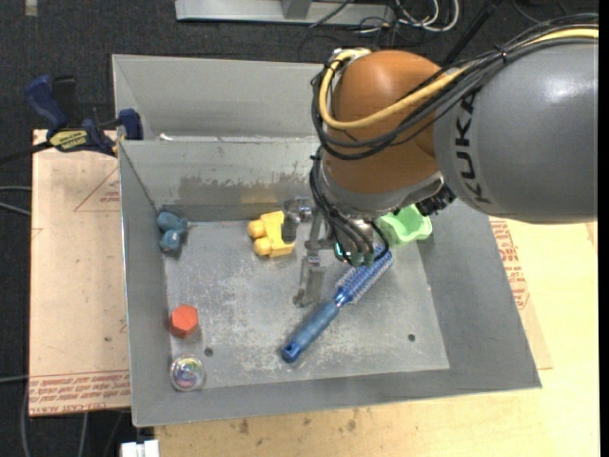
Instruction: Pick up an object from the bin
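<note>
The hand point(322, 260) hangs low over the bristled end of the blue brush point(328, 310) at the bin's point(143, 255) middle, likely placed there for a grasp; its opening I cannot tell.

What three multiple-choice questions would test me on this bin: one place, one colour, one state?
1. Where is the yellow block? A front left corner; B near the back wall; C front right corner.
2. What colour is the brush? A blue; B red; C white.
3. How is the brush? A standing upright; B lying on the bin floor; C hanging over the rim.
Answers: 1 B, it sits just below the back wall. 2 A, handle and bristles are blue. 3 B, its handle rests flat on the floor.
</note>
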